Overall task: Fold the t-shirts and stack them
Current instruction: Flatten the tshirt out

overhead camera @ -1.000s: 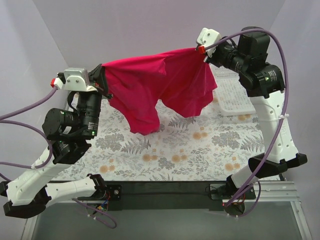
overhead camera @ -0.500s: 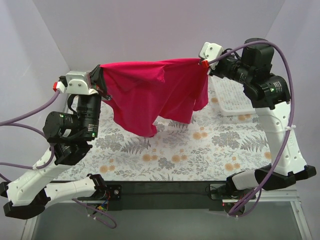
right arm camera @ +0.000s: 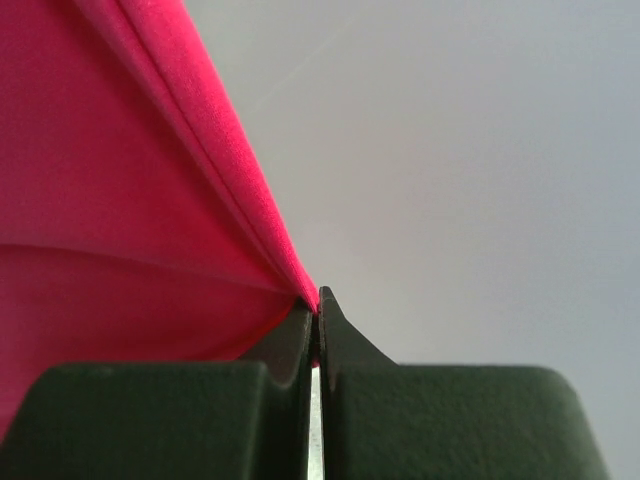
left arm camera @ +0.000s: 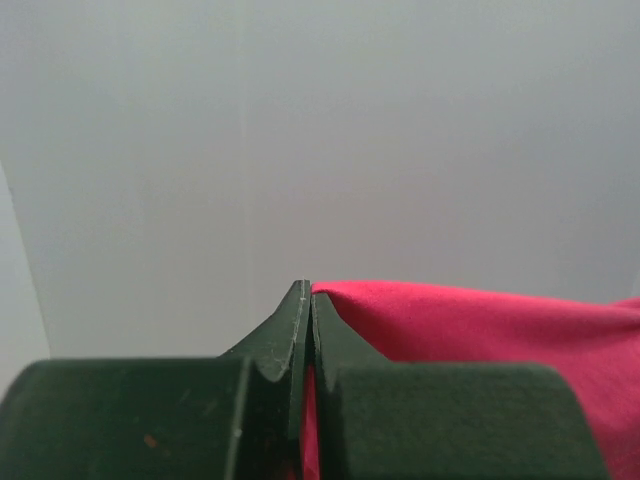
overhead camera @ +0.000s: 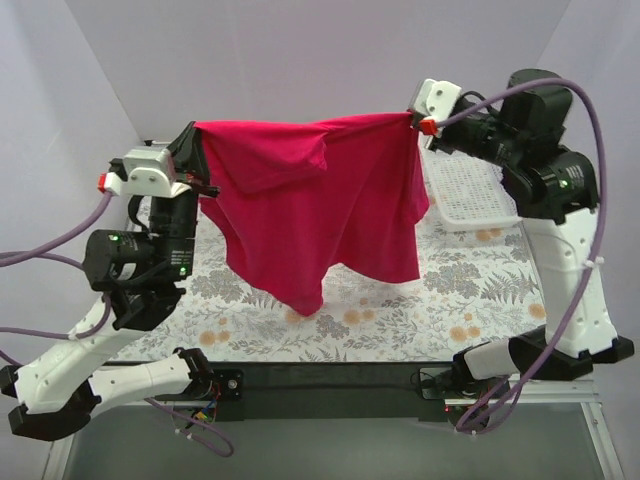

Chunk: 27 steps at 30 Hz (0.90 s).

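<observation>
Shirt (overhead camera: 320,210): one magenta-red garment, held up above the table (overhead camera: 450,290) and stretched between the two arms. Its top edge runs nearly level from the left gripper (overhead camera: 193,140) to the right gripper (overhead camera: 415,120), with a slight sag between them. The cloth hangs below that edge in loose folds. The longest fold droops left of centre, low over the floral table surface; whether its tip touches the table cannot be told. A second, broader fold hangs on the right and ends higher.

Left gripper: jaws pressed together on the shirt's upper left corner. In the left wrist view the fingers (left arm camera: 270,350) meet at the tip, and red cloth comes out from between them and spreads to the right.

Right gripper: jaws pinched on the shirt's upper right corner. In the right wrist view the fingers (right arm camera: 345,345) stand closed to a thin slit. The cloth fans up and to the left from the tip, with a hem line running down into the pinch.

Basket (overhead camera: 470,190): white mesh, lying on the table at the far right below the right arm. Its left end is hidden behind the shirt's right edge.
</observation>
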Available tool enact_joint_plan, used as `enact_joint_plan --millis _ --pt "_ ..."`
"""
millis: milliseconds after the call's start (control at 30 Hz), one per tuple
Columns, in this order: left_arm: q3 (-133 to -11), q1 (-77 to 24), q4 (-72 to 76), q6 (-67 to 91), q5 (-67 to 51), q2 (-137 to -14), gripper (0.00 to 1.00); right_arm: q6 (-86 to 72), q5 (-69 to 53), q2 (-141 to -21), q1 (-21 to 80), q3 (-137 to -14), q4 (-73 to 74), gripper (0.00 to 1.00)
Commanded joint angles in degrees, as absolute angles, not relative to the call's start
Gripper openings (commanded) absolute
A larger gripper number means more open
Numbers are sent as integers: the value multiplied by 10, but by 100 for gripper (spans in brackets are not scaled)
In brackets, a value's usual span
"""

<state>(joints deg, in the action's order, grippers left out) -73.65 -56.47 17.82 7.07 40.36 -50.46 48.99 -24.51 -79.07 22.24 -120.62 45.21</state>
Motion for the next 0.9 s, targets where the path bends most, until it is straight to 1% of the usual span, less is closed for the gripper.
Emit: enact_joint_plan --millis 0,33,67,100,133,167,233,300,367,400,433,467,533,567,600,667,700,733,800,833,867 --pt "-708 -493 242 66 408 -542 0 447 -232 -894 214 -1206 427 1" --pt "-728 -416 210 114 356 -563 0 440 -221 -913 214 -1235 407 1" --pt "-743 -372 149 200 327 -580 0 432 -191 -954 214 -1260 398 1" --pt "-771 -328 133 240 270 -614 0 417 -174 -977 214 -1315 376 1" --pt "-784 -258 116 296 248 -637 0 408 -142 -1020 214 -1346 361 1" --pt "-820 -214 114 321 220 -675 0 391 -125 -1034 214 -1373 308 1" --pt "-880 -190 131 372 185 -718 0 373 -67 -1056 214 -1396 222 1" --pt "-963 -190 152 392 147 -751 0 367 -48 -1051 214 -1436 154 1" --pt "-1021 -189 147 404 127 -760 0 361 -50 -1015 208 -1443 138 1" --pt "-1027 -189 147 409 114 -756 0 355 -62 -1002 205 -1440 139 1" --pt "-1018 -190 153 412 97 -736 0 349 -89 -968 196 -1412 144 1" --pt "-1018 -189 153 414 97 -736 0 350 -89 -968 193 -1412 144 1" --pt "-974 -189 153 425 86 -691 0 365 -138 -905 190 -1341 167 1" --pt "-953 -189 151 431 82 -673 0 385 -163 -889 189 -1327 191 1" --pt "-904 -189 138 436 72 -657 0 426 -217 -864 189 -1318 262 1" --pt "-848 -190 99 468 59 -597 0 477 -273 -819 188 -1247 327 1" --pt "-789 -189 85 478 43 -574 0 516 -313 -802 189 -1211 354 1" --pt "-754 -190 69 494 36 -537 0 532 -332 -787 189 -1148 408 1" --pt "-697 -190 10 547 28 -498 0 552 -372 -739 189 -1066 441 1" --pt "-631 -190 -12 566 12 -480 0 572 -385 -724 188 -974 465 1" --pt "-602 -190 -52 603 5 -444 0 583 -397 -693 189 -927 472 1"
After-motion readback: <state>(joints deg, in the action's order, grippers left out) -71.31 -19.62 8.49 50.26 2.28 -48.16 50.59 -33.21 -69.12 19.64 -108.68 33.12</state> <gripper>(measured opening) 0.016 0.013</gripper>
